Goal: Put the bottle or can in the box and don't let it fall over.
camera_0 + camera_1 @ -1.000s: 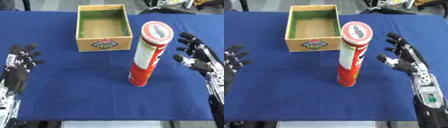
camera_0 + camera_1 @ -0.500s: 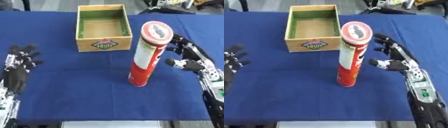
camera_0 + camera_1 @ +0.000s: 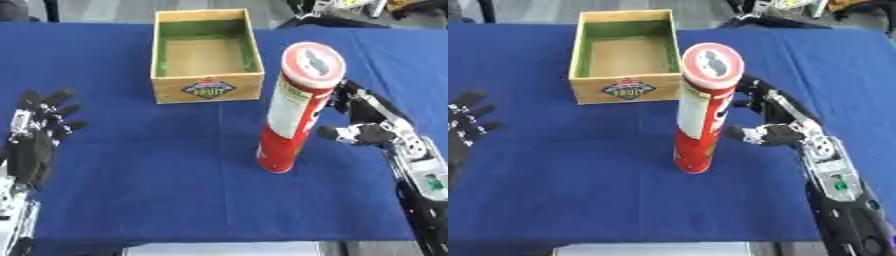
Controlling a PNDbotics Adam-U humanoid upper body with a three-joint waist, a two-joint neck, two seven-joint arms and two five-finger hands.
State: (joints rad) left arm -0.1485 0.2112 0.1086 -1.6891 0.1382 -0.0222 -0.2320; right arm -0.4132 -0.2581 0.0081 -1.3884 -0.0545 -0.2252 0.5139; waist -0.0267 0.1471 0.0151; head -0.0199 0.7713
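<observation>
Right hand (image 3: 785, 131) fingers spread beside upright can (image 3: 295, 110); left hand (image 3: 39, 131) fingers apart.

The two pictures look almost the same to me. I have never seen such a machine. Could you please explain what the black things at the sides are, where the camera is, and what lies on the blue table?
Both pictures come from one stereo camera in the head of a humanoid robot, looking down at its work: one from the left eye, one from the right. A person drives the robot. The black things are its own hands. The left hand rests open near the table's left edge, holding nothing. The right hand is open right beside a tall red can, which stands upright on the blue table; whether the fingers touch it cannot be told. Further back stands an open wooden box with nothing in it, where the can should go.
</observation>
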